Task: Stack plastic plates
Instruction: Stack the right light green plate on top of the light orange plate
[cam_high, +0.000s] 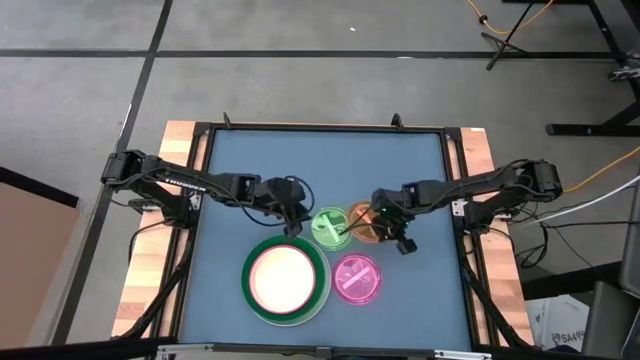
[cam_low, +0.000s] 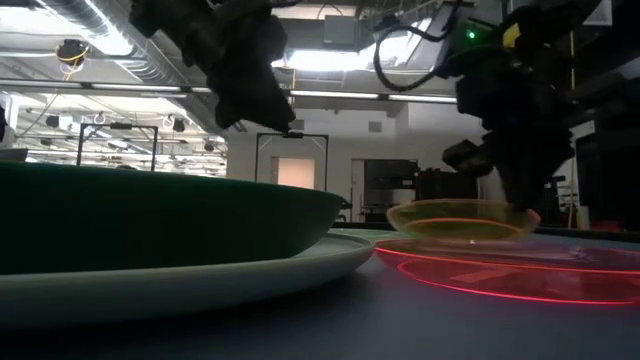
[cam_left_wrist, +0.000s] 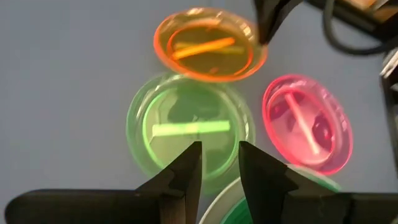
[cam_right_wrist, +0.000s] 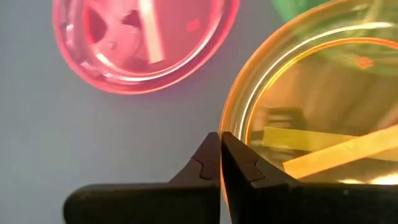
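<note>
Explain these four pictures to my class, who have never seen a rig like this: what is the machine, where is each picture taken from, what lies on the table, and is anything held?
The machine is two dark robot arms at a table. One picture looks straight down, one looks level across the tabletop, and one comes from each arm's wrist.

On the table lie a stack of large plates, dark green and white with a pale plate on top, and three small see-through plates: green, orange and pink.

The right gripper is shut on the orange plate's rim, and in the level view that plate looks lifted slightly off the table. The left gripper is open above the green plate, holding nothing.
</note>
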